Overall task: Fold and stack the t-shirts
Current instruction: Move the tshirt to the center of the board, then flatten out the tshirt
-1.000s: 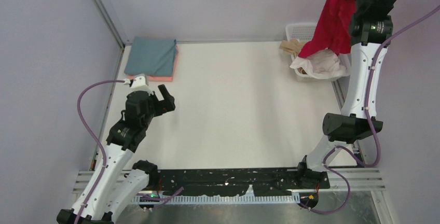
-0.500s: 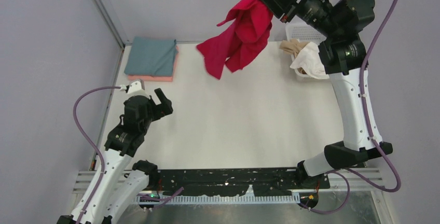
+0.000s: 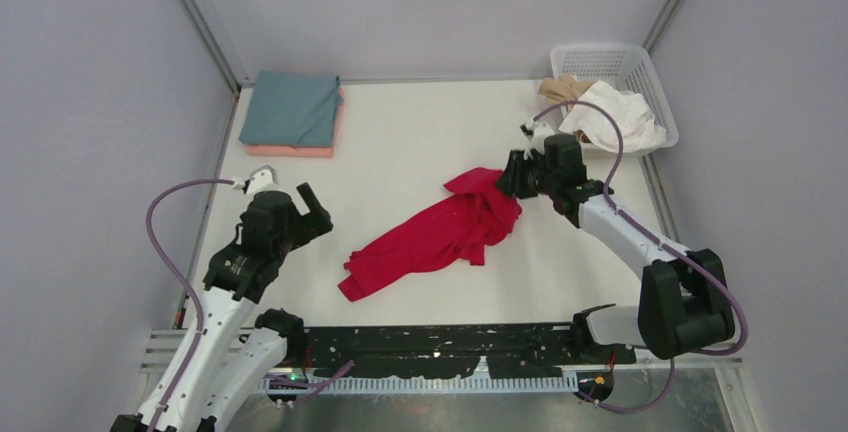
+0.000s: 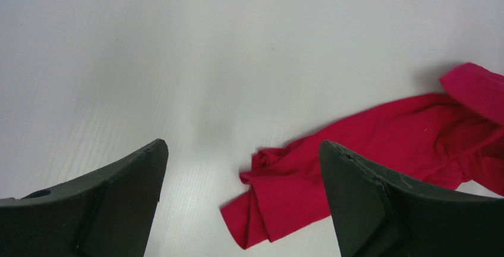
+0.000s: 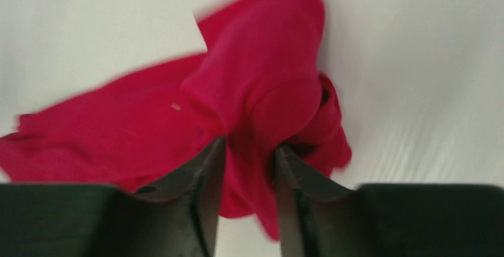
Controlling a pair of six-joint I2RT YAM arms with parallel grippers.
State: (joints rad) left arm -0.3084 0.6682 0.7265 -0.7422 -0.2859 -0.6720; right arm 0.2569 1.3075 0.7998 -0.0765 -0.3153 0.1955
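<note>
A bright red t-shirt [image 3: 435, 235] lies crumpled in a long strip across the middle of the table. It also shows in the left wrist view [image 4: 368, 162] and the right wrist view [image 5: 238, 114]. My right gripper [image 3: 508, 180] is low at the shirt's right end, opening to let go of a bunch of its cloth [image 5: 252, 168]. My left gripper [image 3: 314, 214] is open and empty, just left of the shirt's lower end. A folded grey-teal t-shirt [image 3: 292, 109] lies on a folded salmon pink one [image 3: 300, 151] at the back left. A white t-shirt [image 3: 615, 120] and a beige one [image 3: 563, 88] hang from the basket.
A white plastic lattice basket [image 3: 603, 60] stands at the back right corner. Grey walls and metal frame posts close in the table on the left, back and right. A black rail [image 3: 450, 347] runs along the near edge.
My right arm has swung the red t-shirt from high above the basket down and to the left, and laid it out on the table. My left gripper has shifted slightly toward the near side.
</note>
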